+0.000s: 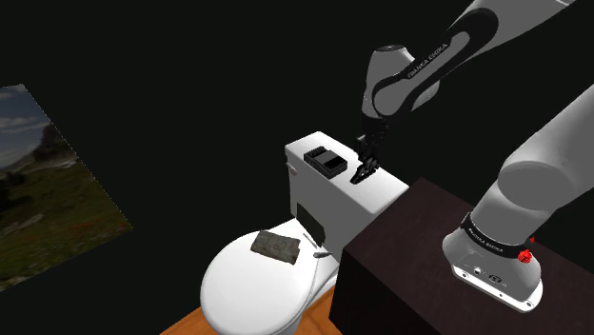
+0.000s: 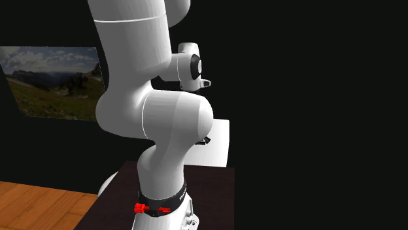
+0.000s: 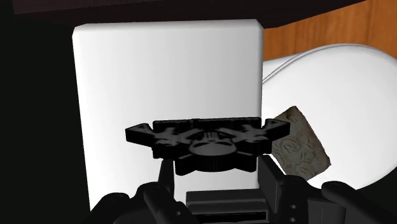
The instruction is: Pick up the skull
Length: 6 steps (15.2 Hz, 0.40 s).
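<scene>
Two black fingers [image 3: 273, 184] sit narrow and look clamped on the round middle of the flat black winged skull [image 3: 210, 143], right between them, over the white toilet tank lid [image 3: 165, 70]. Its long axis runs finger to finger, wings poking out past both.

White toilet tank [image 1: 379, 197] right under the gripper [image 1: 365, 174], black boxy item [image 1: 325, 160] on its top beside the gripper, closed white toilet lid [image 1: 243, 290] farther below, mottled grey slab [image 1: 276, 245] lying on it, wooden floor [image 1: 186, 324], landscape picture [image 1: 48, 190] well away.
</scene>
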Tool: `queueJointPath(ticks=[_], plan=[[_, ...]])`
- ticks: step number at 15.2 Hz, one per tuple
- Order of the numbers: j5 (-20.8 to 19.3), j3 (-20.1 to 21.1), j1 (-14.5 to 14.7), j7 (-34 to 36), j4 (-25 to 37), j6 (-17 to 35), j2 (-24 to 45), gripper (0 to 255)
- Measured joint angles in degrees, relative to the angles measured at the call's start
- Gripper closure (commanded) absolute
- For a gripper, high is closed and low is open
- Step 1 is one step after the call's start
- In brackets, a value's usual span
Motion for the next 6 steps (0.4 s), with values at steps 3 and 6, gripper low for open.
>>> queueJointPath(ticks=[3, 6], plan=[[0.33, -0.13, 0.11, -0.38, 0.52, -3.04, -2.53, 255], [0.59, -0.11, 0.28, -0.47, 1.05, -5.58, -4.53, 255]])
